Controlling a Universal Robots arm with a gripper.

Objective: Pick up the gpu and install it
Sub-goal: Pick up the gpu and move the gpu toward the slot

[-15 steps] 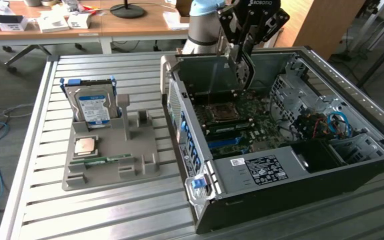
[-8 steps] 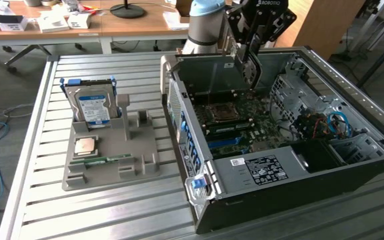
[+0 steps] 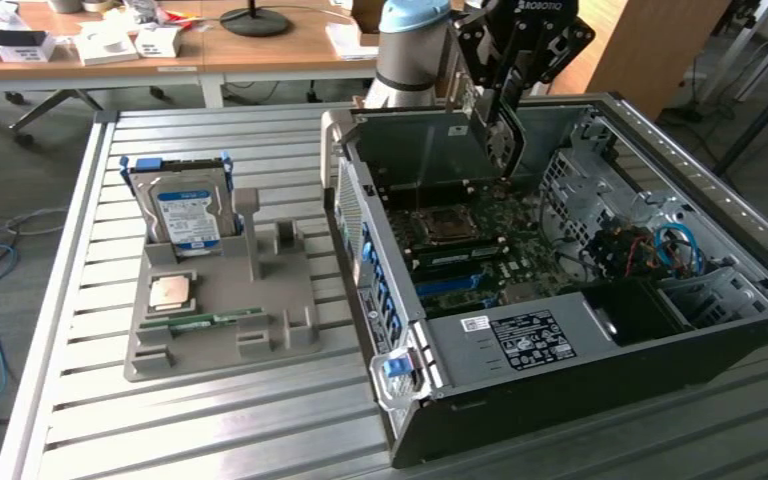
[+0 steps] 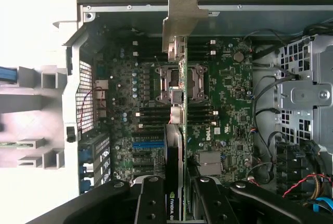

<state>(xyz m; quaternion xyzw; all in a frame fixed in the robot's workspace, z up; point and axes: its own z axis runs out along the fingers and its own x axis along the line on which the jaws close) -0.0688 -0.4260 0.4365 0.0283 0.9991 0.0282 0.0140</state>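
My gripper [image 3: 504, 98] is shut on the gpu [image 3: 496, 145], which hangs edge-down over the open computer case [image 3: 398, 300], high above the motherboard [image 3: 491, 235]. In the wrist view the gpu [image 4: 180, 104] appears edge-on between the two black fingers [image 4: 151, 200]. Its silver end bracket [image 4: 182, 21] points toward the case's rear wall, and the black fan side with a label sits near the fingers. The card appears across the CPU socket [image 4: 179, 81] and the slots of the motherboard [image 4: 229, 94] below it.
On the exterior view's left, a grey holder [image 3: 244, 320] carries a silver hard drive with a blue label [image 3: 184, 215], a CPU chip [image 3: 171, 292] and a narrow memory stick [image 3: 204, 322]. Cables and a drive cage [image 3: 651, 250] fill the case's right side. Everything stands on a slatted metal table [image 3: 157, 420].
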